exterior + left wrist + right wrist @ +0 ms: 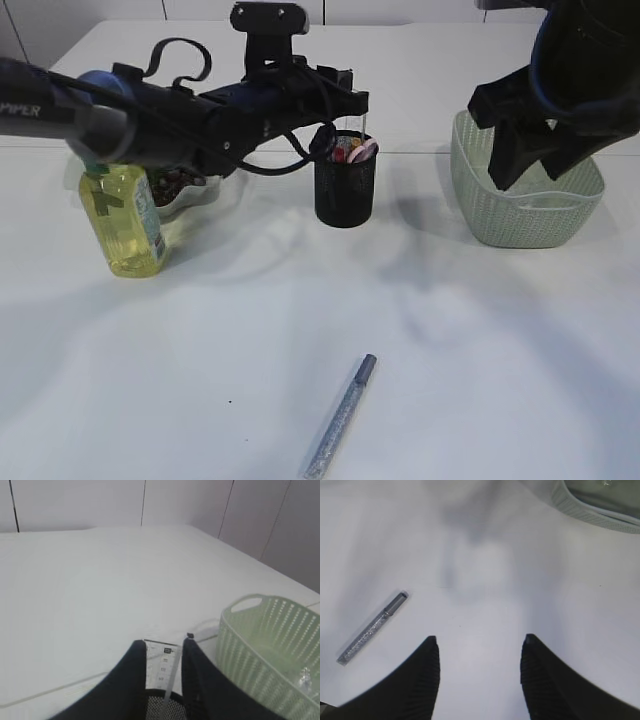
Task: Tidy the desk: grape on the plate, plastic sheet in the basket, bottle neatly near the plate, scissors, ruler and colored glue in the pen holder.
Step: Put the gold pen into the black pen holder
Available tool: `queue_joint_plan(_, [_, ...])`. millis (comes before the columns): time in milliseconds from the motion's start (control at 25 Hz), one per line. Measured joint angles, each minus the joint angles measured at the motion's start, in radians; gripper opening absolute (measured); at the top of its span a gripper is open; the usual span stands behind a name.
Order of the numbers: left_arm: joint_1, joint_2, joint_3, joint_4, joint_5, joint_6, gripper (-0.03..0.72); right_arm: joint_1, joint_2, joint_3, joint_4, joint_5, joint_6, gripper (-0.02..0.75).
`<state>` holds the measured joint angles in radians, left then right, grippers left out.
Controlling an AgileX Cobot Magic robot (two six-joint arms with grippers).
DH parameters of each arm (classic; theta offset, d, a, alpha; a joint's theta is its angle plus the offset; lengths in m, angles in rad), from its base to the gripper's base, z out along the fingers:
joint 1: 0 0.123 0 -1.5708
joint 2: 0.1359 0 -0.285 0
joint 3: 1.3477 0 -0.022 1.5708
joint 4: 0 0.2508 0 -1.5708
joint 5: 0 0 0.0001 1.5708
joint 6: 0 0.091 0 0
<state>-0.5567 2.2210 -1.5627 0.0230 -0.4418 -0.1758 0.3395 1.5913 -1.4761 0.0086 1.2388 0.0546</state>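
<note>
Left fingers (164, 667) sit over the pen holder (345, 190), ruler (162, 670) between them w/ gaps, apparently let go. Right fingers (479, 675) spread, empty. Glue stick (340, 415) lies in front of the holder, pending; bottle (125, 218) by the plate (195, 195).

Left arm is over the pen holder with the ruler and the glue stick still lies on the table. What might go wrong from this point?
The clear ruler stands between the left gripper fingers above the pen holder; released off-centre, it may catch the rim and tip out. The holder already looks crowded, so it may jam. The glitter glue stick lies near the table's front edge; a clumsy pick by the right gripper might roll it off.
</note>
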Motion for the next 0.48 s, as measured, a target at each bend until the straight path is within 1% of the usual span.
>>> queue_joint_plan(120, [0.000,-0.061,0.000,0.013,0.157,0.000,0.186,0.000,0.000,0.000,0.000,0.000,0.000,0.416])
queue_joint_plan(280, [-0.009,-0.185,0.000,0.050,0.422,0.000,0.188,0.000,0.000,0.000,0.000,0.000,0.000,0.416])
queue_joint_plan(360, [-0.024,-0.241,0.000,0.059,0.562,0.000,0.190,0.000,0.000,0.000,0.006,0.000,0.000,0.416])
queue_joint_plan(480, [-0.055,-0.312,0.000,0.065,0.771,0.000,0.191,0.000,0.000,0.000,0.049,0.000,0.000,0.416])
